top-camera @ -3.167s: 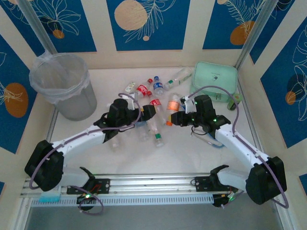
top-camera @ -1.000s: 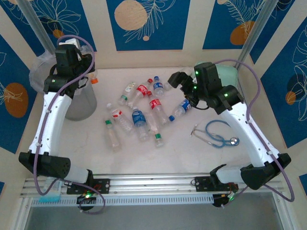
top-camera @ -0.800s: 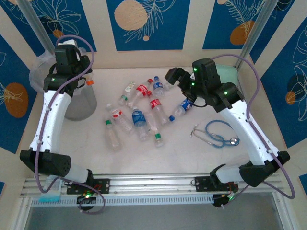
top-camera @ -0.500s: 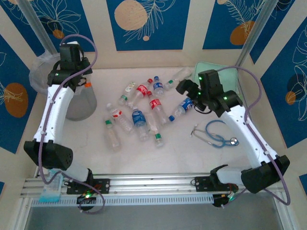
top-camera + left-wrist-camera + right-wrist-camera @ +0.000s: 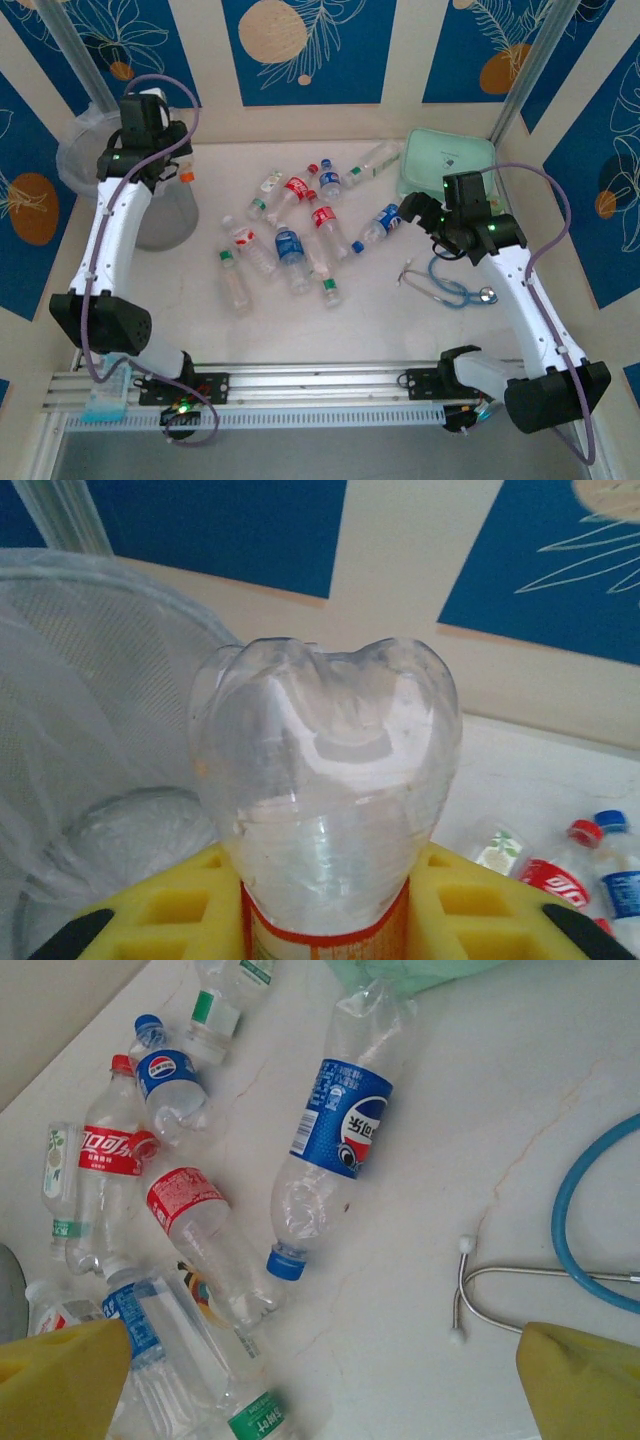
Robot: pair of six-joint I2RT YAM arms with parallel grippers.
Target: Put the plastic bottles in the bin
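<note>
Bottle status: left claw (image 5: 325, 920) is clamping tight on an orange-capped bottle (image 5: 330, 780), with yellow pads (image 5: 160, 920) pressing both sides of its red-banded label. This bottle is looking clear, empty and ribbed, its lobed base facing away from the wrist camera. From above, the cap is sticking out toward the near side and the base is pointing toward the far wall, so the long axis is running roughly front-back. It is hanging raised at the bin's right rim; cannot tell if it is fully over the opening.

Right claw (image 5: 418, 214) is hanging wide apart with nothing between its pads, above the worktop (image 5: 350, 330) beside a blue-label bottle (image 5: 335, 1130). That one is lying flat on a diagonal, blue cap toward near-left, base toward the mint case (image 5: 450, 160).

Remaining bottles (image 5: 297, 240) are lying flat in a loose mid-worktop pile, axes pointing every way.

Bin is sitting in the far-left corner, close to the walls. Bare worktop is showing between pile and bin, and between pile and near rail. Stethoscope (image 5: 455, 285) is lying just right of the pile.
</note>
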